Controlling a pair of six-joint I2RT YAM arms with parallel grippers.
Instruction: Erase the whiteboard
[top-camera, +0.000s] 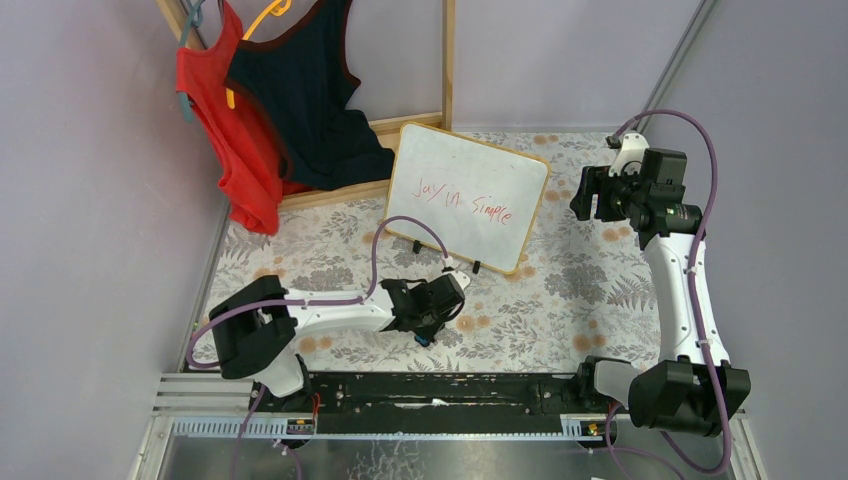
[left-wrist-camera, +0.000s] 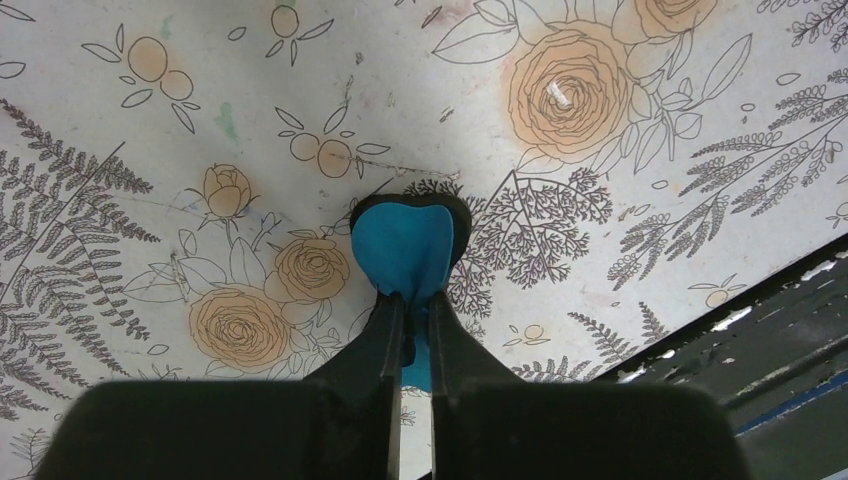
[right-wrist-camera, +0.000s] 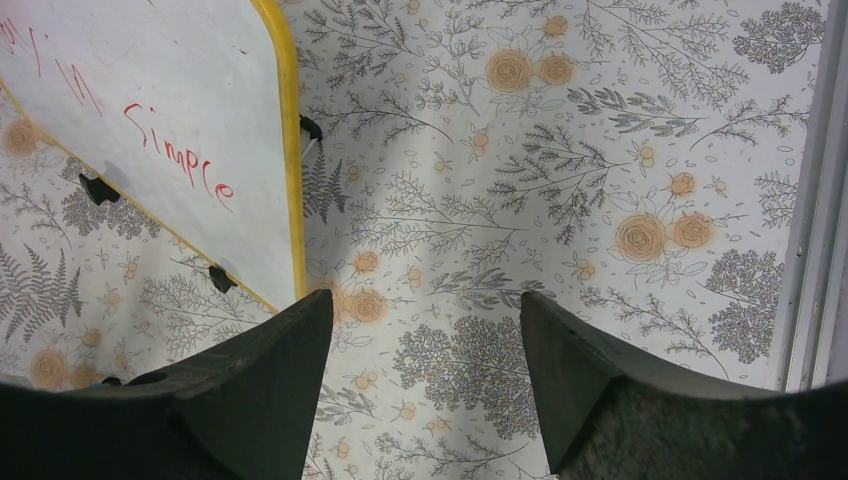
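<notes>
Floral cloth covers the table (top-camera: 560, 300), where the whiteboard (top-camera: 465, 195) stands propped near the back centre, red handwriting across its face. Low in front of it, the left gripper (left-wrist-camera: 412, 300) pinches a blue pad (left-wrist-camera: 405, 245) between nearly closed fingers. Right of the board, the right gripper (right-wrist-camera: 425, 300) hangs with fingers spread wide, holding nothing.

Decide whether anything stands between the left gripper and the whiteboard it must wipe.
Nothing visible does. The left gripper, shut on a blue pad, sits on the near side of the whiteboard, with only floral tablecloth between them. Its own purple cable arcs past the board's lower left corner.
</notes>
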